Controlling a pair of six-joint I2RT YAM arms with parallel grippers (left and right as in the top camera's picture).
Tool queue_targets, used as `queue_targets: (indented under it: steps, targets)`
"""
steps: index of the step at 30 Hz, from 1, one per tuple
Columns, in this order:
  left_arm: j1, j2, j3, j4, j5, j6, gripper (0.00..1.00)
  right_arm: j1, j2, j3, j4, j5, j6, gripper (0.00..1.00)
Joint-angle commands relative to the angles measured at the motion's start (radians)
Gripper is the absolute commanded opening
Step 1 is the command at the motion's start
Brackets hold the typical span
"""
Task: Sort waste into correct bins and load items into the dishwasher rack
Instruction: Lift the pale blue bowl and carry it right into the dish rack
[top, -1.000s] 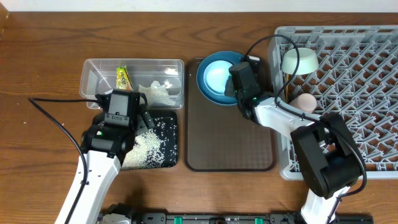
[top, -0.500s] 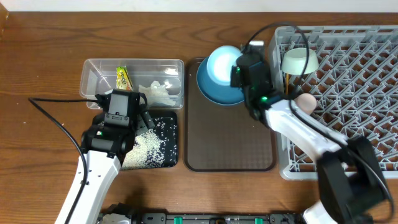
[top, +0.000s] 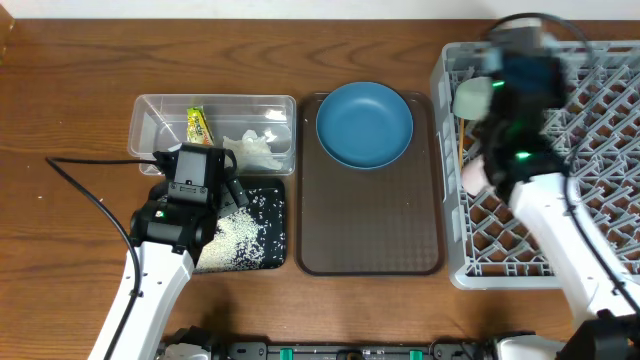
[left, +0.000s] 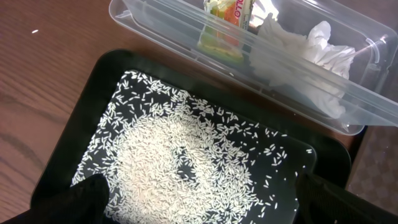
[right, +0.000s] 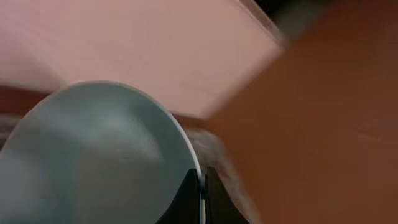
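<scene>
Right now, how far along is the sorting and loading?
Done: wrapper and tissue in the clear container, rice on the black tray, mint-green bowl and pink cup in the rack. In hand: right gripper pinches the light blue bowl. Remaining: dark blue plate on brown tray.

Robot lab workbench: wooden table (top: 70, 60), loose black cable (top: 100, 160), dishwasher rack (top: 600, 160) beside brown tray (top: 370, 220)

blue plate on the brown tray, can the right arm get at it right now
Probably not yet. The plate lies bare and close to the rack, but the right tool is shut on a light blue bowl.
</scene>
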Motion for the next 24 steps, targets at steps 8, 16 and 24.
queue_targets:
  steps: [8,16,24]
  targets:
    - [0.005,0.004,0.005,-0.002,-0.016,0.006,0.98,-0.318,0.023,0.011,0.072,0.087,-0.161,0.01]
    - [0.005,0.004,0.005,-0.002,-0.016,0.006,0.98,-0.461,0.153,0.011,0.232,0.052,-0.392,0.01]
    - [0.005,0.004,0.005,-0.002,-0.016,0.006,0.98,-0.474,0.324,0.011,0.495,0.004,-0.603,0.01]
